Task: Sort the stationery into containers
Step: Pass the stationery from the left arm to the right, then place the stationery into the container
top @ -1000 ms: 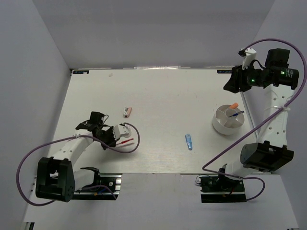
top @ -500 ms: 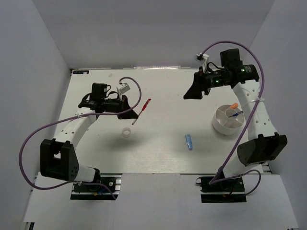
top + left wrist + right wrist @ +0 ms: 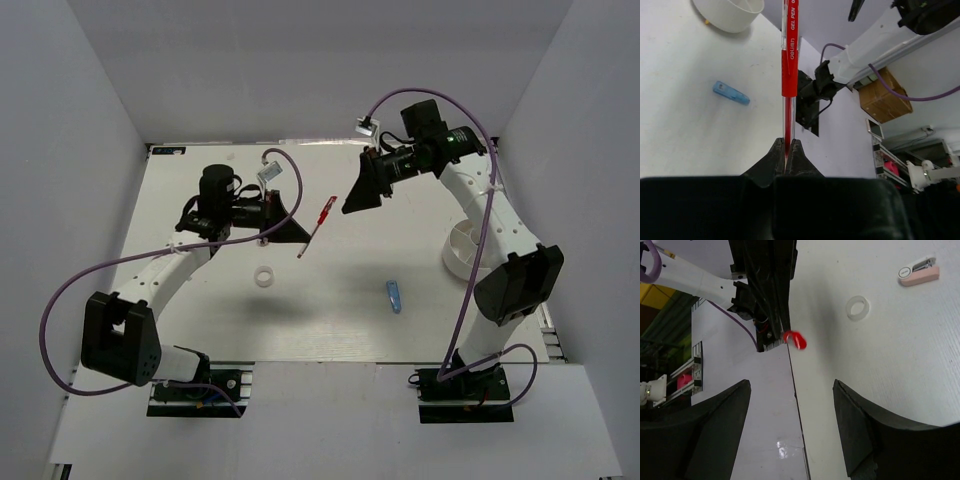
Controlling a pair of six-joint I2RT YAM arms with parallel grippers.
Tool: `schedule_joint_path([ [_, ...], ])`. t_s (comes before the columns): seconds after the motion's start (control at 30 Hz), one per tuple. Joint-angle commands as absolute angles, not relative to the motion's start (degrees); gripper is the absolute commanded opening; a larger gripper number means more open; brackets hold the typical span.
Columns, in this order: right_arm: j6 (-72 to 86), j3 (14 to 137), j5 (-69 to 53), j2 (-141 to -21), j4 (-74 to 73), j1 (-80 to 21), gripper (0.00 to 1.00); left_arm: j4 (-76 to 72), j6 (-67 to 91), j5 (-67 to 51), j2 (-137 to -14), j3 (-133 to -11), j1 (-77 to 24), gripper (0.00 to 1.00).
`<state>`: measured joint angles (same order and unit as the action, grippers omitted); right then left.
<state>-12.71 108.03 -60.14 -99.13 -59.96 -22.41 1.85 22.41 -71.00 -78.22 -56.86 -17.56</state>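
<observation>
Left claw (image 3: 788, 151): clenched on the lower end of the red pen (image 3: 789, 65), fingertips pinched tight against the clear barrel.
Red pen: off the table (image 3: 340, 325), held up in the air over its middle, sticking straight out from the left claw towards the right claw.
Right claw (image 3: 790, 387): released, fingers spread wide with nothing between them; it hangs in the air facing the pen's free end, close to it but apart.
Ring (image 3: 264, 278): flat on the table, below the left arm.
Stapler (image 3: 920, 274): on the table near the ring, seen only from the right wrist.
Blue piece (image 3: 394, 296): flat on the table, near the front, between the ring and the bowl.
Bowl (image 3: 457, 256): at the right side of the table, largely hidden by the right arm; what is in it cannot be told.
</observation>
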Motion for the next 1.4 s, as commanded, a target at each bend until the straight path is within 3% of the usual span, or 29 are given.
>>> schedule_joint_path([
  [0.0,-11.25,112.67,-62.67,-99.49,-57.57,-24.34,0.72,-3.95,27.51,-75.41,-77.25,-56.25,-18.46,0.00],
  [0.13,-12.13,112.68,-63.72,-99.84,-57.92,-25.75,0.70,-3.95,27.60,-75.67,-77.78,-56.95,-18.98,0.00],
  [0.2,-13.26,113.46,-63.63,-100.11,-58.27,-26.80,0.62,-4.65,28.38,-75.94,-78.05,-56.87,-19.59,0.00],
  [0.33,-13.71,114.43,-62.84,-100.98,-58.27,-28.12,0.57,-7.12,29.97,-76.55,-78.49,-56.51,-19.60,0.00],
  [0.43,-13.89,115.31,-62.58,-101.60,-58.10,-28.65,0.46,-7.12,30.15,-76.73,-78.66,-56.51,-20.13,0.00],
  [0.6,-14.06,115.84,-62.32,-101.78,-57.92,-29.00,0.16,-7.12,30.15,-76.55,-78.31,-55.90,-20.13,0.00],
  [0.63,-14.15,115.84,-62.14,-101.60,-57.92,-29.09,0.01,-6.68,29.62,-76.20,-78.22,-55.90,-20.13,0.06],
  [0.7,-14.33,115.75,-60.05,-100.82,-57.83,-28.74,0.00,-4.32,28.48,-75.15,-77.96,-56.16,-20.13,0.24],
  [0.73,-14.59,115.40,-59.07,-100.46,-57.83,-28.48,0.00,-2.48,26.56,-74.10,-77.87,-56.42,-20.13,0.54],
  [0.8,-15.38,114.88,-55.57,-98.63,-58.27,-27.52,0.00,2.60,25.32,-70.95,-77.35,-56.78,-18.91,0.91],
  [0.83,-16.08,113.83,-54.76,-97.83,-58.79,-26.29,0.00,3.68,24.62,-70.14,-77.34,-56.86,-18.90,0.98],
  [1.07,-21.96,106.62,-38.44,-88.17,-62.75,-17.50,0.00,19.76,14.24,-56.18,-80.06,-66.43,-15.73,0.98],
  [1.23,-25.49,103.72,-31.92,-85.09,-65.92,-2.83,0.00,22.50,12.13,-49.15,-83.41,-70.93,-13.98,0.98],
  [1.37,-27.42,97.57,-20.69,-79.03,-58.73,8.67,0.00,22.76,10.29,-45.18,-83.67,-70.67,-14.50,0.98],
])
